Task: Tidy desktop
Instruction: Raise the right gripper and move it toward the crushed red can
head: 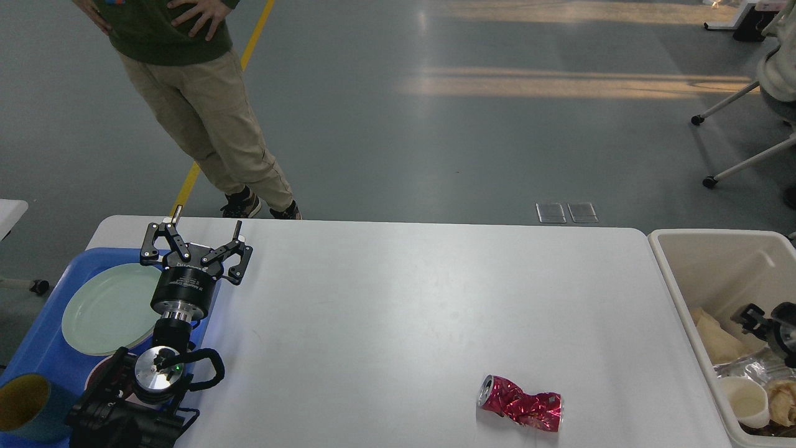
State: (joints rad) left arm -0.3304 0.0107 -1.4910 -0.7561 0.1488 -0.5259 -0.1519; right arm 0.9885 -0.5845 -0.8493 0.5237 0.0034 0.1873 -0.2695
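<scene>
Tabletop (398, 311): big white rectangle, rounded corners, smooth matte, fills lower half of the head view from left tray to right bin. Mostly bare. Faint scuffs mid-surface.

Crushed red can (521, 403) lying on its side, near front-right of surface, silver top facing left. Well apart from both arms.

Left gripper (196, 239) over far-left corner area, pointing away from the camera, fingers (239, 247) spread wide, nothing between them. Black cylinder wrist below, silver joint w/ green LED nearer the camera.

Blue tray (37, 348) at left edge, partly under the arm. Pale green plate (106, 311) on it; teal cup w/ yellow inside (28, 407) at front-left corner; pinkish dish mostly hidden behind arm.

Beige bin (703, 267) just beside right edge. Inside: crumpled paper, foil-like wrap, small white cup (745, 400). Right gripper (755, 317) over bin at frame edge, small, dark, cut off; can't tell finger spacing.

Room: grey glossy floor, sunlight streaks far side, yellow floor line upper left. Person (186, 93) in khaki trousers, dark green top, hands on hips, standing beyond far-left corner. Chair legs w/ castors at upper right. Two floor plates beyond far edge.
</scene>
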